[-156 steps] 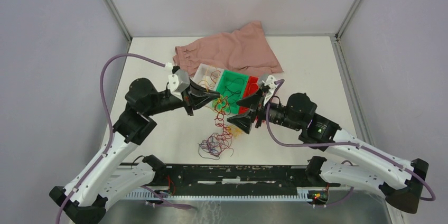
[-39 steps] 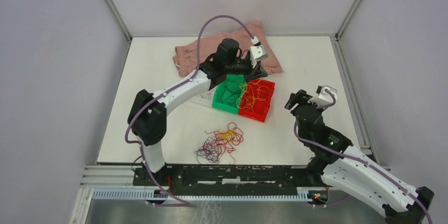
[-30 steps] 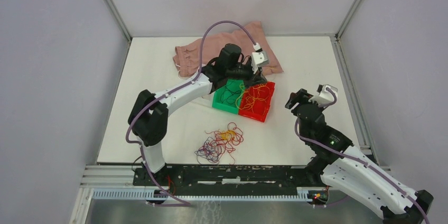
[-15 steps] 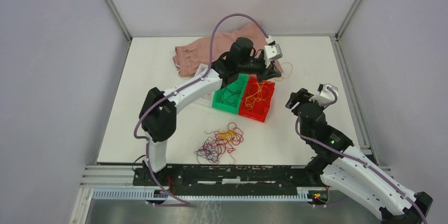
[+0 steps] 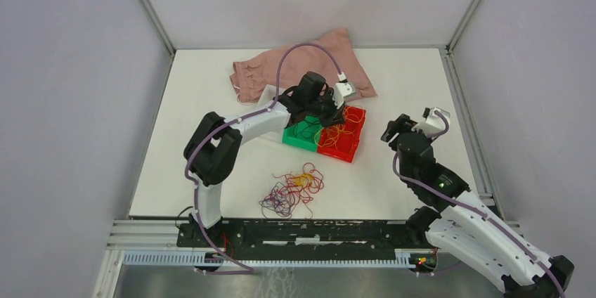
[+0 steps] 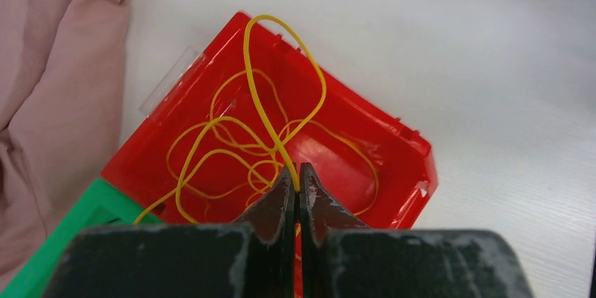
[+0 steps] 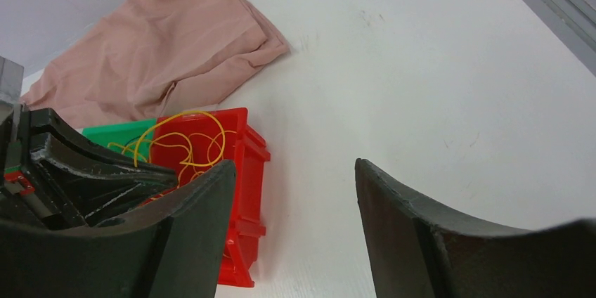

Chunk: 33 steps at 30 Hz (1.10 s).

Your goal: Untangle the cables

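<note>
your left gripper (image 6: 298,171) is drawing back over the red bin (image 6: 365,112), clamped on a yellow cable (image 6: 258,101); it is bringing the stray loop back in. right gripper (image 7: 293,171) is waiting open, empty.

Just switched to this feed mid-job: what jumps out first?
The left claw is shut on a yellow cable looped over the red bin mid-table. Nearer the arms, a tangled clump of red, yellow and purple cables lies loose. The right claw hangs open, empty, to the right.
</note>
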Each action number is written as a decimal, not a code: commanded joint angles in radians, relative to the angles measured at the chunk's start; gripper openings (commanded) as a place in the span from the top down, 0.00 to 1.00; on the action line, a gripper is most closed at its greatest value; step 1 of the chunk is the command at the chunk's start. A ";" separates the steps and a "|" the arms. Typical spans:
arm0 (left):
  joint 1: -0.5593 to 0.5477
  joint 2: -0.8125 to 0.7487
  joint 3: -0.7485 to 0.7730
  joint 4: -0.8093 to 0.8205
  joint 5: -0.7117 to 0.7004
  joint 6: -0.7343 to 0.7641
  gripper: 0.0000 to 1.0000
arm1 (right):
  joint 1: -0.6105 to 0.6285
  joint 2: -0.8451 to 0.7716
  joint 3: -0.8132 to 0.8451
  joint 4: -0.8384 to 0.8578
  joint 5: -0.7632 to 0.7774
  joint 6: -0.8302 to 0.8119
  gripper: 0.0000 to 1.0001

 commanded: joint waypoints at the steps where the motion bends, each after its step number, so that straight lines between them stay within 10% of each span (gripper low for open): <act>1: -0.007 -0.011 -0.015 -0.016 -0.159 0.099 0.97 | -0.017 0.017 0.053 0.031 -0.029 -0.005 0.31; 12: -0.084 0.036 0.053 -0.136 -0.262 0.303 0.85 | -0.039 0.035 0.055 0.032 -0.076 0.020 0.31; 23: -0.083 0.085 0.404 -0.468 -0.029 0.261 0.12 | -0.063 0.007 0.072 0.001 -0.093 0.008 0.31; 33: 0.065 -0.083 0.492 -0.595 0.064 0.175 0.01 | -0.069 0.082 0.094 0.077 -0.272 -0.064 0.21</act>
